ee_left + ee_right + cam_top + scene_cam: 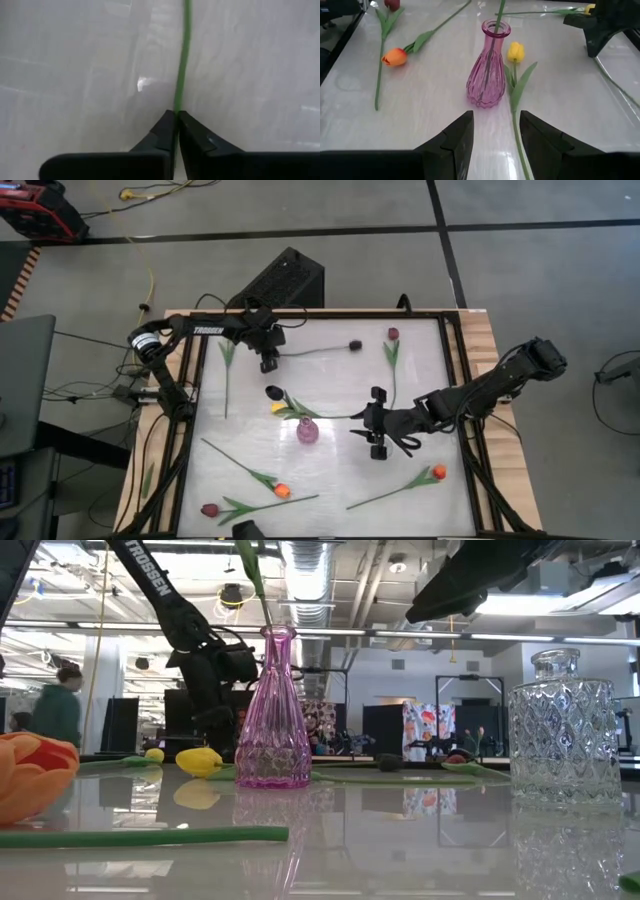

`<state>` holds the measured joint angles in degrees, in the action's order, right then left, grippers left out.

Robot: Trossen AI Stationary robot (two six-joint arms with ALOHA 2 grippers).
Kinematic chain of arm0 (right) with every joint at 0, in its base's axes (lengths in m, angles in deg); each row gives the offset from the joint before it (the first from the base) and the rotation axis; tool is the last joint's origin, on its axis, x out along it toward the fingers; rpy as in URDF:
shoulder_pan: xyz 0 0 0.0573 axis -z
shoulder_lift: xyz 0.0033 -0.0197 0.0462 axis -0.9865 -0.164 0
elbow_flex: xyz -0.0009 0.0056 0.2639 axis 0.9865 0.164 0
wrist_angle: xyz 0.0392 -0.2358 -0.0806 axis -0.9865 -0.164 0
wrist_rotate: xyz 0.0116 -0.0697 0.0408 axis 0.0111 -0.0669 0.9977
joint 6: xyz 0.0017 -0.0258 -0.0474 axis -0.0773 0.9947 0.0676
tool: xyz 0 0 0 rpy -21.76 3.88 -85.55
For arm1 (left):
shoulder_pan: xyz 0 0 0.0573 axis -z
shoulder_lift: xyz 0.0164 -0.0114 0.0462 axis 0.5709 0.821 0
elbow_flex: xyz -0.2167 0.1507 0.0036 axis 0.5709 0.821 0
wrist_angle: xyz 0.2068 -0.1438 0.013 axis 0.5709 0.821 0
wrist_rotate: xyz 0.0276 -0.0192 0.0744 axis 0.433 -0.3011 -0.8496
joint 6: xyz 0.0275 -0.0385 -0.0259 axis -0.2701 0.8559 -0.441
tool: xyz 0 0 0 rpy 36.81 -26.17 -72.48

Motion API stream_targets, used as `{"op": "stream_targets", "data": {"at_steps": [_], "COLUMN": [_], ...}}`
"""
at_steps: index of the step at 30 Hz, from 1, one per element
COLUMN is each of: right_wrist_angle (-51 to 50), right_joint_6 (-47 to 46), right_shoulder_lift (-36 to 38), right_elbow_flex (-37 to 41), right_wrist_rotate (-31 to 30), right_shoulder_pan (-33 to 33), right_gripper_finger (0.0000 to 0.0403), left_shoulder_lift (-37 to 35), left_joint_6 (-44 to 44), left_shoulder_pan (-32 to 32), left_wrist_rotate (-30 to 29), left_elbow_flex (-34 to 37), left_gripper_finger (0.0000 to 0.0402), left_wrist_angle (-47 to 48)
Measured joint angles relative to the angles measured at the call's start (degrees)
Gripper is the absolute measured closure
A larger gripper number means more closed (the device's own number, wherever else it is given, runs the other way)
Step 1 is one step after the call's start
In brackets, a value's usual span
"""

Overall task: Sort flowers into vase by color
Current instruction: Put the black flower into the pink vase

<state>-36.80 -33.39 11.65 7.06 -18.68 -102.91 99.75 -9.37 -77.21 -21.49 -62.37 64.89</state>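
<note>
Stem first: my left claw (268, 362) is at the back of the white table (330, 470), left of centre, and its two dark fingers (200, 142) are pinched shut on the thin green stem of the dark tulip (353, 346). The stem runs out from my fingertips almost straight to the right across the table, so the small near-black head lies well to the right of the grip and I hold the flower near its bare end. The pink vase (307, 431) stands toward the front from that claw and a little to the right, well apart from it. My judgement is that the move turns on this: the long axis now lies flat across the table, and it must swing upright before the end I hold can drop into that narrow neck. The vase is ribbed, translucent glass, bulbous below and slim above, with one green stem already standing in it. A yellow tulip (515, 51), smooth and waxy-looking with a broad leaf, lies flat just beside it. Further right, my right claw (379, 438) waits near the vase, nearer to it than my left, its fingers (455, 137) spread open and holding nothing.
</note>
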Motion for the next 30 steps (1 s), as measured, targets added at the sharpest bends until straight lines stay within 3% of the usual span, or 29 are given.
{"op": "stream_targets", "data": {"at_steps": [5,15,18,21,27,30], "right_wrist_angle": [0.29,2.55,10.32,21.90,43.31,46.95], "right_joint_6": [-1.98,-1.78,-1.70,-2.95,-6.43,-6.04], "right_shoulder_lift": [0.00,0.02,-0.05,-0.07,-0.02,0.04], "right_elbow_flex": [0.00,2.42,6.37,11.04,17.63,18.16], "right_wrist_rotate": [0.02,-1.29,4.34,11.28,13.06,14.92], "right_shoulder_pan": [-0.02,5.04,10.67,17.09,26.25,27.73], "right_gripper_finger": [0.0218,0.0218,0.0218,0.0218,0.0218,0.0218], "left_shoulder_lift": [-1.22,-12.30,-15.05,-16.55,-17.29,-17.29], "left_joint_6": [2.86,7.14,8.97,11.93,15.00,17.15], "left_shoulder_pan": [-0.26,-0.04,0.64,1.88,5.87,7.85], "left_wrist_rotate": [2.21,18.72,24.78,25.77,27.95,28.06], "left_elbow_flex": [0.27,1.40,1.72,1.88,1.88,1.86], "left_gripper_finger": [0.0401,0.0401,0.0401,0.0401,0.0402,0.0401], "left_wrist_angle": [0.97,-4.19,-7.42,-9.96,-15.20,-19.71]}}
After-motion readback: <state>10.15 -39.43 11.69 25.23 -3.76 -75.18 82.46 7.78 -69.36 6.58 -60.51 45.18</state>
